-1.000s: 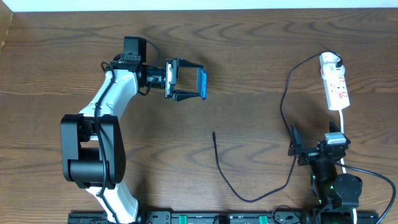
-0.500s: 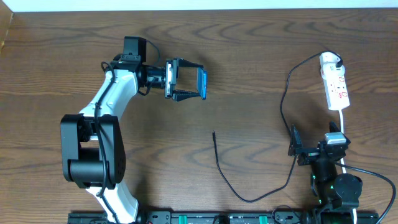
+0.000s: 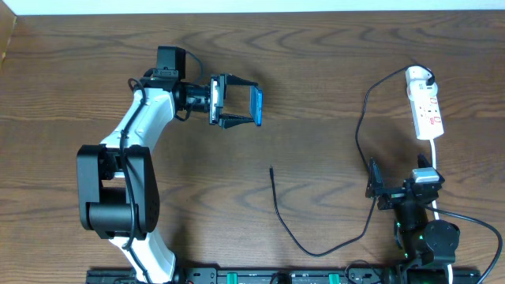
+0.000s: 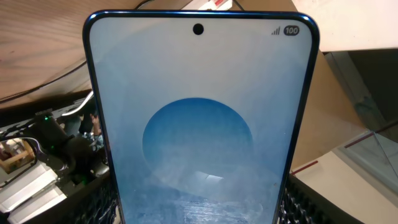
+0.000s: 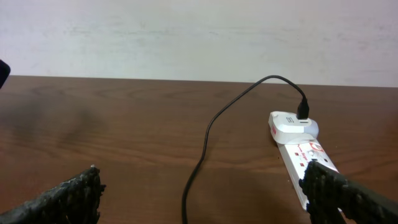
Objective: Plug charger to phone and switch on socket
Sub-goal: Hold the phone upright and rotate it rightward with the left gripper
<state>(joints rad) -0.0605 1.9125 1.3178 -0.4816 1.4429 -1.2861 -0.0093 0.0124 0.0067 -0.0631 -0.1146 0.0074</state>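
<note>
The phone (image 4: 199, 124) runs off the left wrist view's bottom edge, its lower end unseen inside the left end effector (image 4: 199, 211). Ahead of the right end effector (image 5: 202, 180), one finger (image 5: 339, 193) covers the socket's (image 5: 305, 152) near end; its red markings are unreadable.

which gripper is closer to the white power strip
Right. The right gripper faces the power strip close by; the left gripper, holding the phone, is far across the table.

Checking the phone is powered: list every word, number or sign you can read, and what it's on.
"100": top right of the phone screen, beside a signal-bars sign.
Red markings on the socket: too blurred to read.
Nothing else is legible.
</note>
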